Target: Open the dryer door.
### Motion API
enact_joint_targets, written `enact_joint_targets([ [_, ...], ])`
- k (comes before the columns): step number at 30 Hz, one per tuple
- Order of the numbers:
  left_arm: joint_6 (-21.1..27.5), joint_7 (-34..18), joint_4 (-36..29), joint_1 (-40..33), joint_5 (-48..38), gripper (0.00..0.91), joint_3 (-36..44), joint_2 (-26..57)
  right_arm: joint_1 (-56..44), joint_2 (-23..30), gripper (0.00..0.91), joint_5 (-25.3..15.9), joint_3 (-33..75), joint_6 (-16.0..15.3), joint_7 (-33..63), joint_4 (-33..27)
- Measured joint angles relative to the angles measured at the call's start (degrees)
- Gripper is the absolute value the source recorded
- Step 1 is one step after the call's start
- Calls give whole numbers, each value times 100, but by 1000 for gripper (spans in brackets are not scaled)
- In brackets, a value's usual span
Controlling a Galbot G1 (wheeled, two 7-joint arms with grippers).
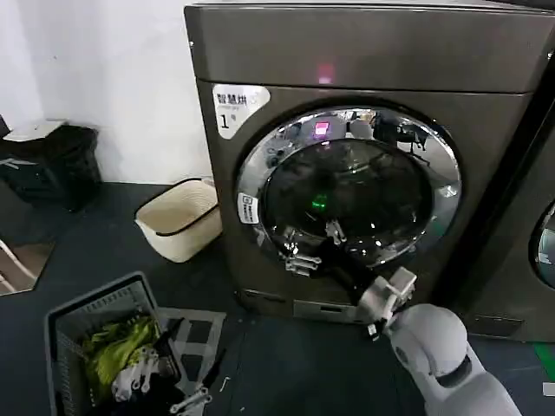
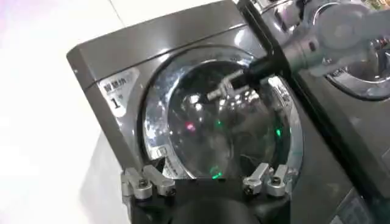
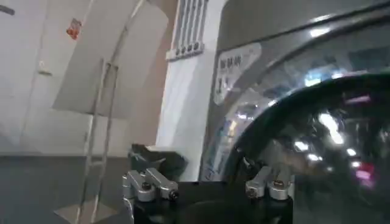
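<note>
The dryer door (image 1: 347,186) is sitting on the front of the dryer (image 1: 364,61), its chrome rim lying against the dark metallic front panel, just beside the white label (image 1: 236,106) marked "1" and below a small pink light (image 1: 325,73) glowing on the top panel. The right tool (image 1: 310,250) is reaching in from below the door, its silver fingers (image 1: 299,260) spread open against the lower part of the dark glass, gripping nothing. The left tool (image 2: 206,180) is hovering well back from the door and facing it, its two fingers likewise spread wide and holding nothing. On the floor beside the dryer, on the label's side, a cream basket (image 1: 180,218) is standing. Farther out from the dryer, a grey crate (image 1: 91,312) is holding green and white laundry (image 1: 117,347). A neighbouring machine (image 1: 520,251) is standing against the dryer's other side.
</note>
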Motion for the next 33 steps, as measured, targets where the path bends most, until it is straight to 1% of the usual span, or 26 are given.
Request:
enact_joint_targets([
  [6, -73, -9, -82, 74, 0, 907, -4, -26, 256, 40, 907, 1, -165, 62, 14, -277],
  [11, -109, -20, -163, 129, 0, 907, -18, -47, 441, 91, 907, -14, -313, 190, 23, -535],
  [19, -130, -26, -302, 191, -1, 907, -32, -99, 826, 234, 907, -28, -590, 292, 12, -1107],
  [25, -149, -25, -378, 243, 14, 907, -46, -130, 1098, 330, 907, -41, -758, 313, 10, -1486],
  [33, -168, -25, -415, 279, 16, 907, -101, -161, 1415, 501, 907, -100, -959, 320, 20, -1833],
])
